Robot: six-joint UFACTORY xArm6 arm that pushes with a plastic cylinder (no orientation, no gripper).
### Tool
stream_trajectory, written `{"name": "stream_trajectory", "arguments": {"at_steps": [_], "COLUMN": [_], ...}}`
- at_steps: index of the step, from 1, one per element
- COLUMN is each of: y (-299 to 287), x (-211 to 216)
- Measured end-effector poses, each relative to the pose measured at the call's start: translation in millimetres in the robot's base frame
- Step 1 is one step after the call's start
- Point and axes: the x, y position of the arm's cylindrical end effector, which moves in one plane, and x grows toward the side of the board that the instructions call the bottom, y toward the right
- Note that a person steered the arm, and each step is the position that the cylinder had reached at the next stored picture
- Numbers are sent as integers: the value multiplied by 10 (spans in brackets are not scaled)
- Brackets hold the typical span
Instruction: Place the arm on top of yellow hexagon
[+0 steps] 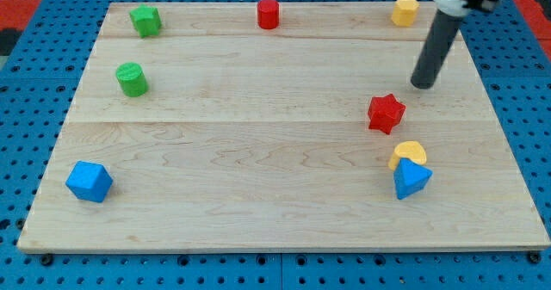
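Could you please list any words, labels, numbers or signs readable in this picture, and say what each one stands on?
None: no text, number or sign shows on the wooden board, the blocks, the blue pegboard or the rod ending in my tip.

wooden board [258,152], eight coloured blocks scattered

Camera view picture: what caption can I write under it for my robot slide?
My tip rests on the wooden board, below the yellow hexagon and above the red star.
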Motion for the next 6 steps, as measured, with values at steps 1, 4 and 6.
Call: {"name": "stream_trajectory", "arguments": {"at_steps": [1,4,6], "y": [-641,-236,1134], "x": [269,717,-776]}}
